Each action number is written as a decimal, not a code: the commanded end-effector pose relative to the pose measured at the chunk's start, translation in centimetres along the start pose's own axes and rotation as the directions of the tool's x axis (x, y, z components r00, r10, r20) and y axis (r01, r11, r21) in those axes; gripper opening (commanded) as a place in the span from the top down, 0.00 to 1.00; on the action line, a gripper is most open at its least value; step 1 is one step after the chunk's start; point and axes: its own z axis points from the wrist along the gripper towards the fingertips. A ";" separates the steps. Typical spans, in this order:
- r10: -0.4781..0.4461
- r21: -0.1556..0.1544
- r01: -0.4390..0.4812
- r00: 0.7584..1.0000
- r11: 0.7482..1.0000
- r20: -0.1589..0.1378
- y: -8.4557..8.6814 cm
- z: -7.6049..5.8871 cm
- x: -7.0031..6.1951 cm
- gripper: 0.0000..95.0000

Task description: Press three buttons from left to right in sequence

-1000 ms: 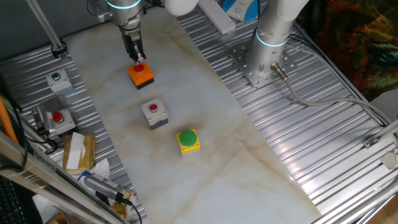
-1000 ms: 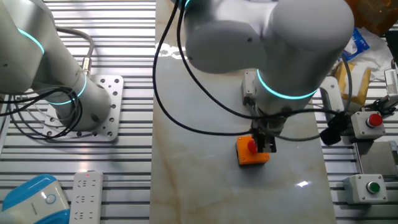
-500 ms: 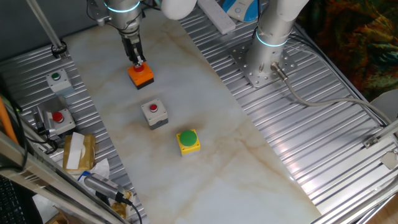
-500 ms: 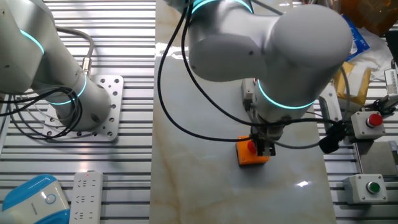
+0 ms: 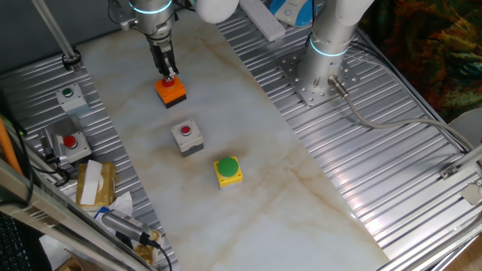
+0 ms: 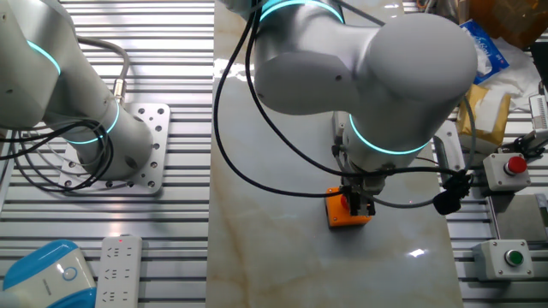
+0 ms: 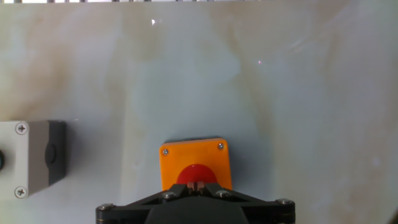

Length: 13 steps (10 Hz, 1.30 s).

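Lowered end effector (image 7: pixel 197 186) clenched, tips on orange box (image 7: pixel 194 163) red button, box square-on.

The gripper (image 7: pixel 196 186) now sits lower than a second ago, its closed fingertips on the orange box's red button (image 7: pixel 196 174). The arm's elbow leans further over the table.

Orange box (image 5: pixel 171 90), grey box (image 5: pixel 187 138), yellow box (image 5: pixel 229 171), seemingly one diagonal row

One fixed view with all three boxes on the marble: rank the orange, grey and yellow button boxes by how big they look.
1. Grey box and yellow box: too alike to rank.
2. Orange box: looks slightly smaller, but it lies farthest from the camera and the gripper covers part of its top, so this is unsure.
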 end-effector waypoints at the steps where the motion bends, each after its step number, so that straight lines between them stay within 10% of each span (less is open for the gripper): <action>1: -0.003 0.005 0.003 1.000 1.000 0.000 -0.1 0.0 0.1 1.00; 9: -0.010 0.005 0.010 1.000 1.000 -0.002 -0.1 0.8 0.2 1.00; 12: -0.002 -0.038 0.002 1.000 0.999 0.003 0.0 1.2 0.1 1.00; 13: -0.024 0.033 0.024 1.000 0.999 0.000 0.0 0.4 0.2 1.00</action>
